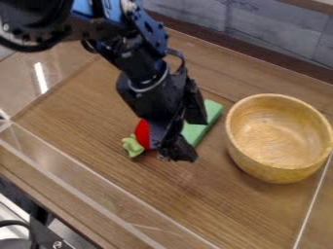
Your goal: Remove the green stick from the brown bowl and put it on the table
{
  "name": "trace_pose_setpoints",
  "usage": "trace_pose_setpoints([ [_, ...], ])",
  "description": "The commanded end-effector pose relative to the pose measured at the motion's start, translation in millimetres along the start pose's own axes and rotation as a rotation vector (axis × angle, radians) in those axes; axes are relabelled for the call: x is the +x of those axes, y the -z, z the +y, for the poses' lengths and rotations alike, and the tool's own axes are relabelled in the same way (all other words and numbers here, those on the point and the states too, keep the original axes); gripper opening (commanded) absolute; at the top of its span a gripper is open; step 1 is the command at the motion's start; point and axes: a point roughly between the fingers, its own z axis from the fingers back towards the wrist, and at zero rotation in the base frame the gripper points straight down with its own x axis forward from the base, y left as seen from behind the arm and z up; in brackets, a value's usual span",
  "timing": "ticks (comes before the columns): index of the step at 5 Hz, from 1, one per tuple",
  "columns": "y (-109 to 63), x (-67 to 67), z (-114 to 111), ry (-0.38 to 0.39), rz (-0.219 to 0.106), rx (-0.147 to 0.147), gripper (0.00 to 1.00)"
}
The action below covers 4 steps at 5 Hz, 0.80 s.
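The green stick (201,124) lies flat on the table (92,107), just left of the brown bowl (278,137), whose hollow holds nothing. The arm hides the stick's left part. My gripper (170,148) hangs low over the table between the stick and a red round toy (140,129). Its dark fingers (184,152) look spread apart, and the green stick shows between them. Much of the red toy is behind the gripper.
The red toy's pale green stub (132,146) pokes out at its lower left. Low clear acrylic walls (104,34) edge the tabletop at the back left, left and front. The bowl stands close to the right wall.
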Motion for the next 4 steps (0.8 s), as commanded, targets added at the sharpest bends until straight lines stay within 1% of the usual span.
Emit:
trace_pose_setpoints([
  [1,-5.0,4.2,0,0.003,-0.009,-0.031,1.00],
  [2,-2.5,14.1,5,-0.025,-0.029,-0.035,1.00],
  [4,2.5,24.3,6,-0.029,-0.044,-0.015,1.00],
])
